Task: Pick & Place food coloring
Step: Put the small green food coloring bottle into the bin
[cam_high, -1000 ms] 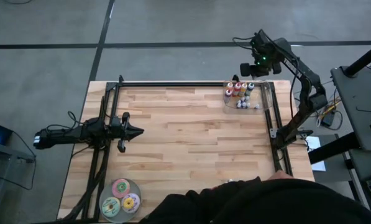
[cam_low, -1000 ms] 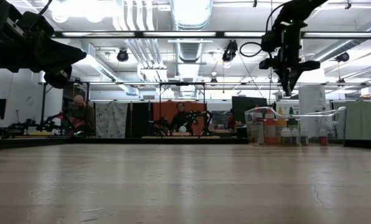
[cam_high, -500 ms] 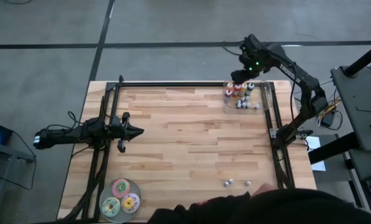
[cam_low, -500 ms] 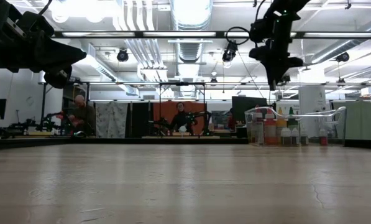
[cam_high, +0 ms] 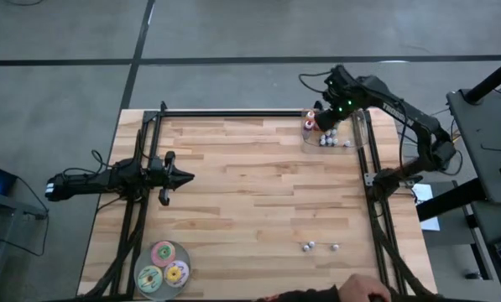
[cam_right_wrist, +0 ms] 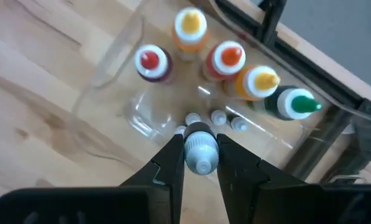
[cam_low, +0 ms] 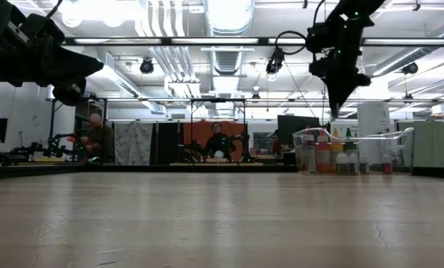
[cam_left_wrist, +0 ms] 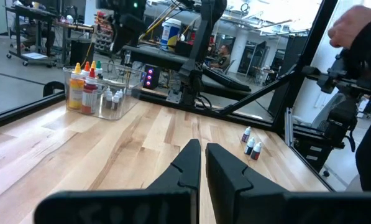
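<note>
**Small Bottle Held Above the Clear Container**

The right gripper [cam_right_wrist: 201,163] was positioned over the clear container [cam_high: 357,132] at the table's [cam_high: 258,201] one o'clock corner. Its fingers were narrowed around a small pale-capped bottle [cam_right_wrist: 201,148], which was clamped between them. In the low view the gripper [cam_low: 339,100] was seen raised above the container's [cam_low: 355,152] rim, not inside it.

Within the container, taller bottles [cam_right_wrist: 225,59] with red, orange, yellow and green tips were stood upright, and a few tiny pale-capped bottles [cam_right_wrist: 217,117] were gathered on its floor beside them. Their body colours could not be told from above.

Three more tiny bottles [cam_high: 317,247] were left on the wood near five o'clock, well apart from the container; in the left wrist view they [cam_left_wrist: 251,145] were seen standing upright in a loose cluster.

The left gripper [cam_high: 181,177] was parked at nine o'clock, its fingers [cam_left_wrist: 185,165] drawn nearly together with nothing between them. Three flat round discs [cam_high: 163,266] were lying at seven o'clock. Part of a person [cam_high: 342,293] was visible at the six o'clock edge.
</note>
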Tool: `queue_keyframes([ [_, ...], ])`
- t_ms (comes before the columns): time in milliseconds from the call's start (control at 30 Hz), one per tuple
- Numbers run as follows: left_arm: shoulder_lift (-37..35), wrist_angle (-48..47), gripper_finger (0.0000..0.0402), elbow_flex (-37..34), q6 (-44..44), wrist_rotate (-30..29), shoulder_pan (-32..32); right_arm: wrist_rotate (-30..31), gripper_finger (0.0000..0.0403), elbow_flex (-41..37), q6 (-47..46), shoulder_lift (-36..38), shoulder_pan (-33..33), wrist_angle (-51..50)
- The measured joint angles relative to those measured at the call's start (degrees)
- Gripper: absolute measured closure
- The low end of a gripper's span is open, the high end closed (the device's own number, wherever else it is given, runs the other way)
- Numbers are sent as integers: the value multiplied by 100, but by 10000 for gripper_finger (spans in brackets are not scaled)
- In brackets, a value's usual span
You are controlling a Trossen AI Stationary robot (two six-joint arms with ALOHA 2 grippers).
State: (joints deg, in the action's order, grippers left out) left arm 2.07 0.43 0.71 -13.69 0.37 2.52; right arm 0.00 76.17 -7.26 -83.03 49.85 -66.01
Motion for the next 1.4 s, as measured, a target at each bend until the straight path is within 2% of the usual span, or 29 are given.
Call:
queue_keyframes([
  [233, -1, -1, 402, 0, -1, 2, 0, -5, 333, -898, -5, 280, -267, 834],
  [733, 0, 0, 402, -2, 0, 2, 0, 0, 333, -1967, -23, 225, -508, 1906],
  [1033, 0, -2, 402, -1, 0, 1, 0, 17, 333, -2152, -25, 9, -490, 2343],
  [1400, 0, 0, 402, -2, 0, -1, 0, 15, 333, -1974, -68, -443, -287, 2340],
])
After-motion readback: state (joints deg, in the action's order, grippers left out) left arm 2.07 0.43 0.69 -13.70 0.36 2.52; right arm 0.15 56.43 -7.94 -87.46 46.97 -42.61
